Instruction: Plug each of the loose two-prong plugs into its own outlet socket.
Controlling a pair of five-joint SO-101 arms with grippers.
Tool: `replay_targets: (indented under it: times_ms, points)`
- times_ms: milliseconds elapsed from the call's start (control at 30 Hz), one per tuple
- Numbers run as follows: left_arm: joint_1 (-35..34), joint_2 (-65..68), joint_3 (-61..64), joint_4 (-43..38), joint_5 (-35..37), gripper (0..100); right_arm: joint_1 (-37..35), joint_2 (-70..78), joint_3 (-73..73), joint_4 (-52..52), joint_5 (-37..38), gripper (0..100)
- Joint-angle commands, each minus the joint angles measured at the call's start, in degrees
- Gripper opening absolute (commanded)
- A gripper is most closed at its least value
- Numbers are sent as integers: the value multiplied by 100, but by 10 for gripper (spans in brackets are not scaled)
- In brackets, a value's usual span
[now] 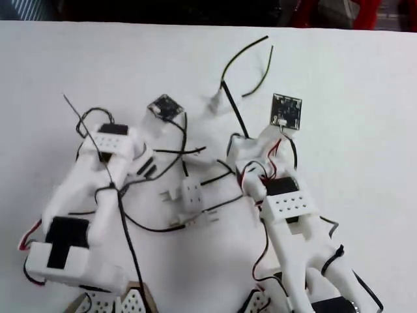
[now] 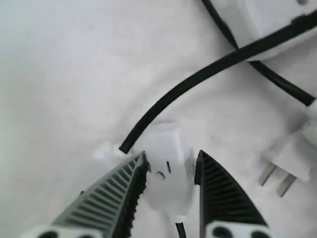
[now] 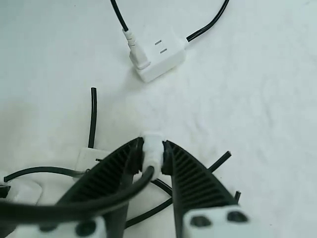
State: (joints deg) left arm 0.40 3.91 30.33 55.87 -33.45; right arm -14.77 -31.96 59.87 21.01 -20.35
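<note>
White counter [image 1: 352,72], matte, fills nearly all of the high view. Beyond its far edge, along the top of the frame, there's a dark strip of room w/ a red object [image 1: 339,13] at upper right. Black cords [image 1: 244,49] loop loose over the centre and upper centre of the counter.

L arm [image 1: 98,176] lies at frame left and R arm [image 1: 290,208] at lower right, both pointing toward the middle.

L gripper [image 2: 171,158]: jaws closed on a white socket block [image 2: 168,148], one ribbed finger against each side. Slot marks show on the block's face, and a black cord runs off from beside it. Near the block a loose plug [image 2: 290,163] lies flat on the counter, its two prongs bare and not in any socket.

R gripper [image 3: 152,144]: jaws gripping a small white plug [image 3: 152,154], w/ its cord curling back across one finger. Second socket [image 3: 158,54] sits well apart from that plug, ahead of the jaws, two slots facing up and a cord at each end. In the high view it's at upper centre, btwn the two arms' tips.
</note>
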Motion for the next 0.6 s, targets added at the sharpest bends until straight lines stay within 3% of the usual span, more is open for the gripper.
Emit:
replay_targets:
  times_ms: [0,567]
  points:
    - [-189,479,-466,185,26,167,-4,-13,-176,-75,9,17]
    - [-189,532,-536,422,-26,207,-4,-13,-176,-84,9,17]
